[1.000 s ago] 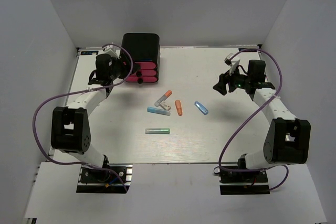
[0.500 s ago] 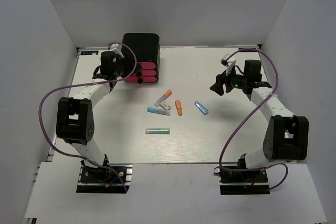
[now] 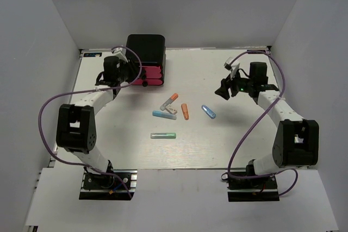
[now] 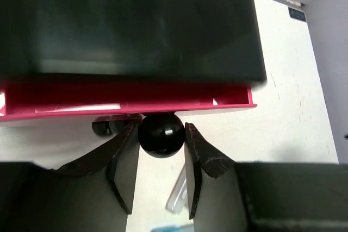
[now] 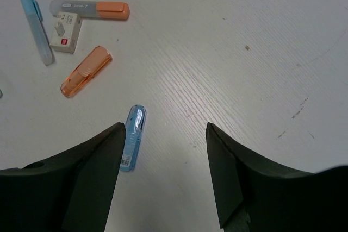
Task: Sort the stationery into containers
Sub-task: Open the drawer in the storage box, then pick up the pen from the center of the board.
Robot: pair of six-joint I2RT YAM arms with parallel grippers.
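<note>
The black cabinet (image 3: pixel 145 47) with pink-red drawers (image 3: pixel 150 75) stands at the back left. My left gripper (image 3: pixel 132 73) is at the drawer fronts. In the left wrist view its fingers (image 4: pixel 126 161) press on both sides of a round black knob (image 4: pixel 161 134) of a pink-red drawer (image 4: pixel 125 100). Mid-table lie a grey marker with an orange tip (image 3: pixel 169 100), a white eraser (image 3: pixel 170 110), a light blue pen (image 3: pixel 164 115), an orange pen (image 3: pixel 185 112), a short blue pen (image 3: pixel 208 112) and a green pen (image 3: pixel 163 135). My right gripper (image 3: pixel 222 92) is open and empty, above and right of the short blue pen (image 5: pixel 133 137).
A second knob (image 4: pixel 103 127) shows to the left of the held one. The white side walls stand close to both arms. The right wrist view also shows the orange pen (image 5: pixel 86 71), eraser (image 5: pixel 66 33) and grey marker (image 5: pixel 89 8).
My left gripper has hardly moved at the drawer fronts, but has closed onto the knob. My right gripper has drifted slightly left and back. The pens have not moved.
</note>
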